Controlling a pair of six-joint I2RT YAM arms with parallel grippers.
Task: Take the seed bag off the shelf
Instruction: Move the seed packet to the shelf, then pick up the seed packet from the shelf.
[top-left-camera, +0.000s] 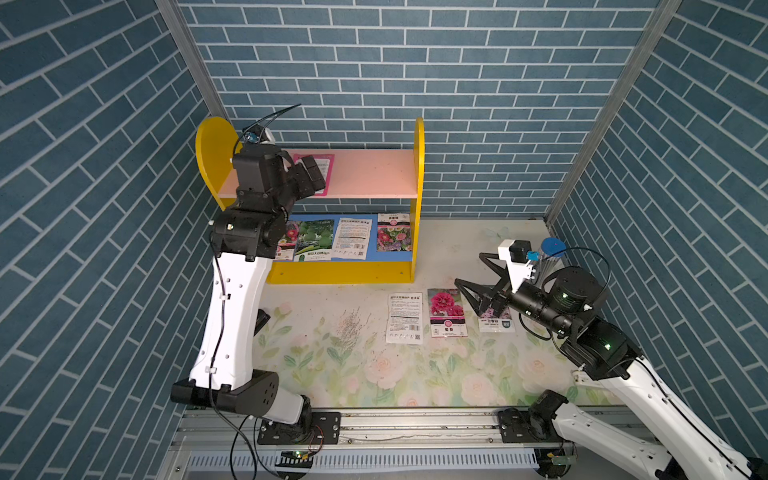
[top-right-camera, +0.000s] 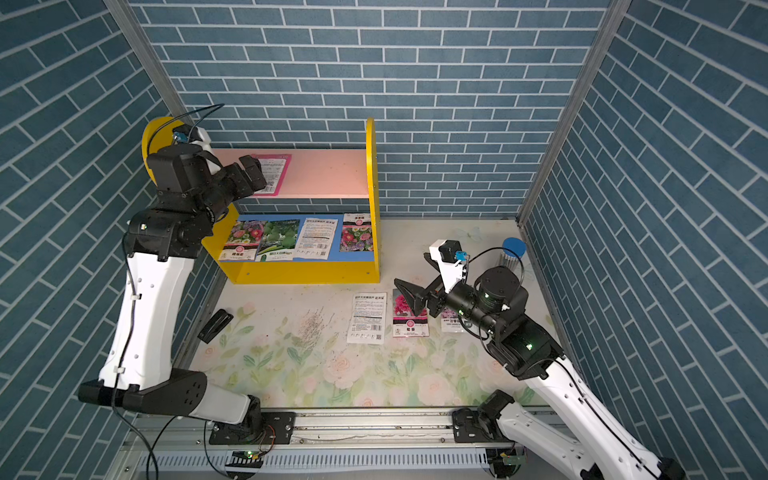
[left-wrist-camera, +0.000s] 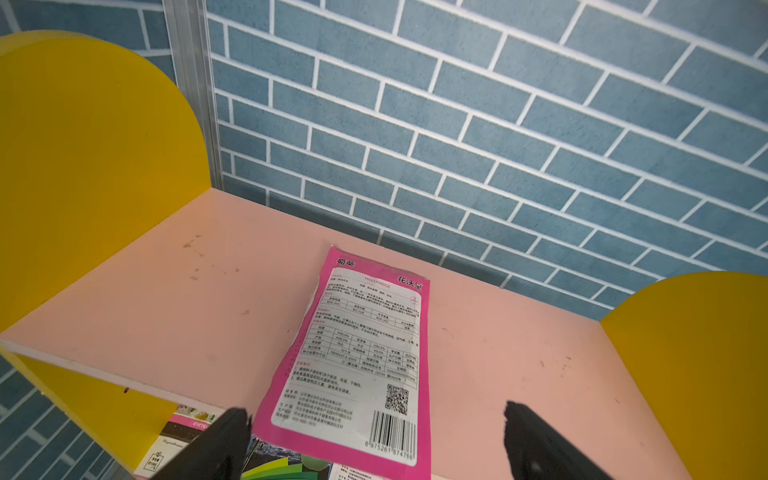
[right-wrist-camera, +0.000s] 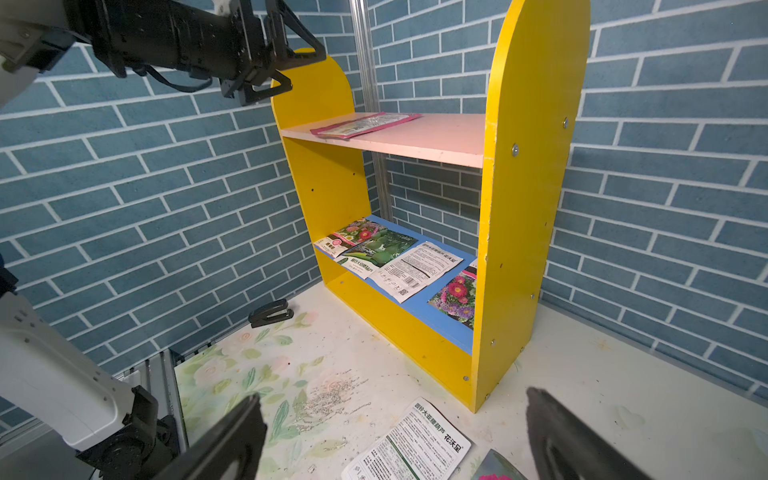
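- Left wrist view is showing the seed bag (left-wrist-camera: 345, 361) lying flat on the pink upper board of the shelf (left-wrist-camera: 83, 166).
- Left gripper (left-wrist-camera: 376, 411) is hovering at its near end, jaws spread, gripping nothing.
- Right gripper (right-wrist-camera: 392, 395) is hanging spread and empty above the table (right-wrist-camera: 582, 415).

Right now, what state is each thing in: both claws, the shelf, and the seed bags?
Left claw, open, empty, facing the upper board.
Right claw, open, empty, over the table.
Pink seed bag, flat on the upper board, print side up, ungripped.
Shelf, upright.
Lower-board bags, four, lying flat.
Table bags, three, lying flat.
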